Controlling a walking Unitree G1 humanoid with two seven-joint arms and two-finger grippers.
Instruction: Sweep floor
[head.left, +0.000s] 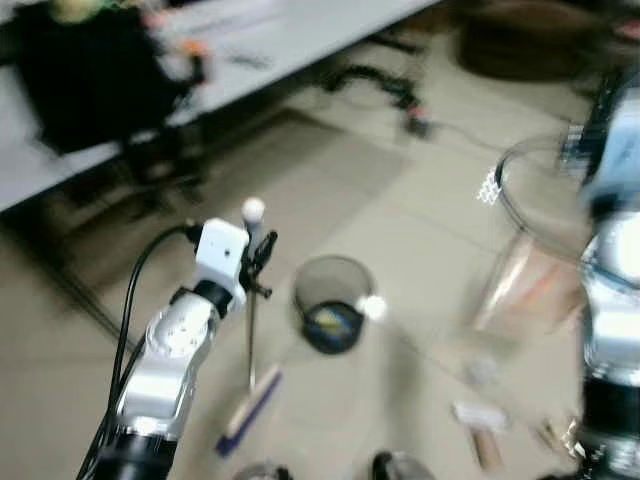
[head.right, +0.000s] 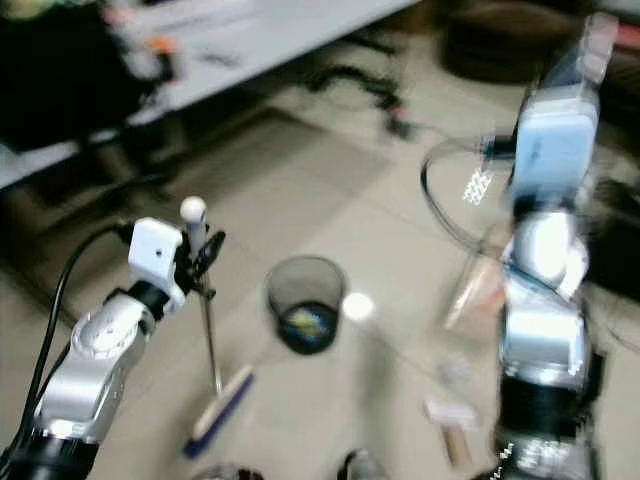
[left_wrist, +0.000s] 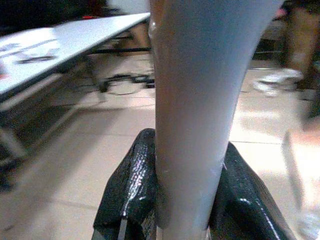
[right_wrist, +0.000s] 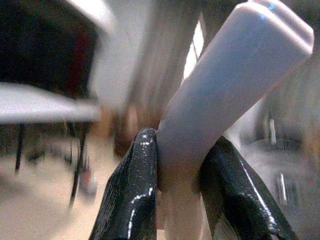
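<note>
Left gripper (head.left: 258, 252) clamped on broom (head.left: 250, 345) handle; shaft runs straight down, brush below it. Right gripper (right_wrist: 180, 165) clamped on dustpan handle (right_wrist: 235, 80), farther from debris (head.left: 480, 415).

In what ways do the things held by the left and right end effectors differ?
The left end effector grips a broom: a thin straight pole ending in a blue brush on the floor. The right end effector grips a pale, broad, flattened handle, raised high. Both are clamped between black fingers.
</note>
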